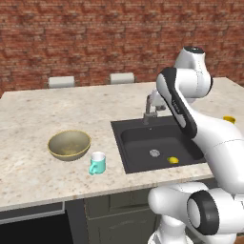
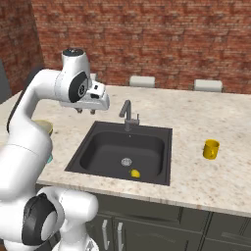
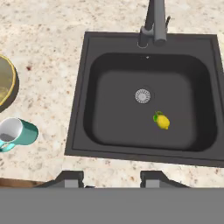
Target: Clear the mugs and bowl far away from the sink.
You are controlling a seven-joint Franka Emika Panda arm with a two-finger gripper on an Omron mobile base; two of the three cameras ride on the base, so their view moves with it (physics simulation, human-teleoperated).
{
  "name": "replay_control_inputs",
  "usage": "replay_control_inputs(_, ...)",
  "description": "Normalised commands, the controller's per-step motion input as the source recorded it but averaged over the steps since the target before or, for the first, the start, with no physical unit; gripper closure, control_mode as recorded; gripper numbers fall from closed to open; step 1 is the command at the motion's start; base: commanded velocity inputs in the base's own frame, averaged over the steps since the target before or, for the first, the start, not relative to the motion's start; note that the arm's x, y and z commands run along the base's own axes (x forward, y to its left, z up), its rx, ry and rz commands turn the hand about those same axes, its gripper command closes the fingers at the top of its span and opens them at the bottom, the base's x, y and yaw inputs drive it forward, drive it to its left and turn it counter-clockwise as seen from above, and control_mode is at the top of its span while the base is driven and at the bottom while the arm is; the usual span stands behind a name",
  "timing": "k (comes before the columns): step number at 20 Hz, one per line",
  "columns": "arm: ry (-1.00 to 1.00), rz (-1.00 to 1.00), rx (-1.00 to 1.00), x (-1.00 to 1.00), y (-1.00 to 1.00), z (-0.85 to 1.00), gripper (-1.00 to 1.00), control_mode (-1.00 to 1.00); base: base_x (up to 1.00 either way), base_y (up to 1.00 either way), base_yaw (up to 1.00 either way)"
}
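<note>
Teal mug and bowl sit on the table left of the sink, off to the left of the empty, partly spread end effector above the sink's edge.

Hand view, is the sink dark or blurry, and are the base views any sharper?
Hand view: the sink basin is dark but readable, the drain and lemon clear. Left base view: the teal mug and bowl look slightly soft. Right base view: evenly lit, no glare, the yellow mug distinct.

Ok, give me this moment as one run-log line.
gripper: open, empty, above sink's edge | teal mug, bowl: left of sink | yellow mug: right of sink | nothing cleared yet
</note>
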Motion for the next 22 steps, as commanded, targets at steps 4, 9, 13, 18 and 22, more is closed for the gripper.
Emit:
replay_control_inputs(4,0.00,0.00,0.02,-0.29,0.62,-0.06,-1.00,-1.00,0.00,0.00,0.00)
replay_control_inputs(9,0.00,0.00,0.04,-0.23,0.81,-0.12,-1.00,-1.00,0.00,0.00,0.00)
replay_control_inputs(13,0.00,0.00,0.07,-0.06,0.72,-0.20,-1.00,-1.00,0.00,0.00,0.00)
replay_control_inputs(18,0.00,0.03,0.02,0.00,0.61,-0.39,-1.00,-1.00,0.00,0.00,0.00)
replay_control_inputs(22,0.08,0.03,0.00,0.00,0.59,-0.42,-1.00,-1.00,0.00,0.00,0.00)
